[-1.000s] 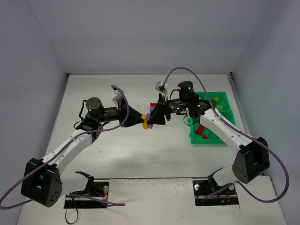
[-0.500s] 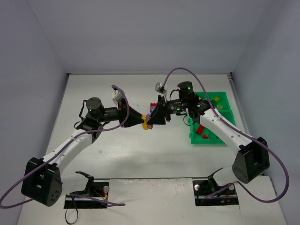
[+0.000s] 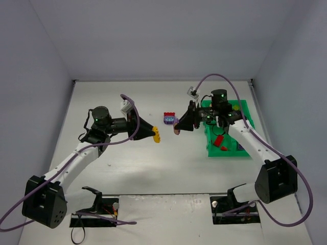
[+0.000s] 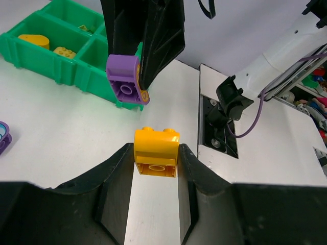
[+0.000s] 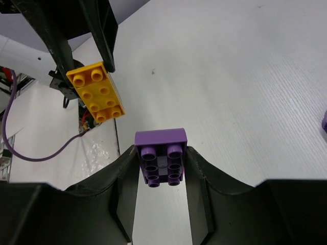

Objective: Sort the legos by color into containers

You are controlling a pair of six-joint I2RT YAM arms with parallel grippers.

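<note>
Above the middle of the tabletop (image 3: 127,168), the left gripper (image 3: 151,132) hangs with its jaws pinching a yellow brick (image 4: 156,148) by its sides. Facing it, near but apart, the right gripper (image 3: 179,125) pinches a purple brick (image 5: 160,155) the same way. With both pieces lifted, the step in hand looks like the carry to the green tray (image 3: 219,153) at the right. Yellow pieces (image 4: 31,40) lie in one compartment, so the yellow brick likely belongs there, a long reach across. The right gripper should probably go first to avoid a clash. A red-and-purple cluster (image 3: 168,118) waits on the tabletop.
</note>
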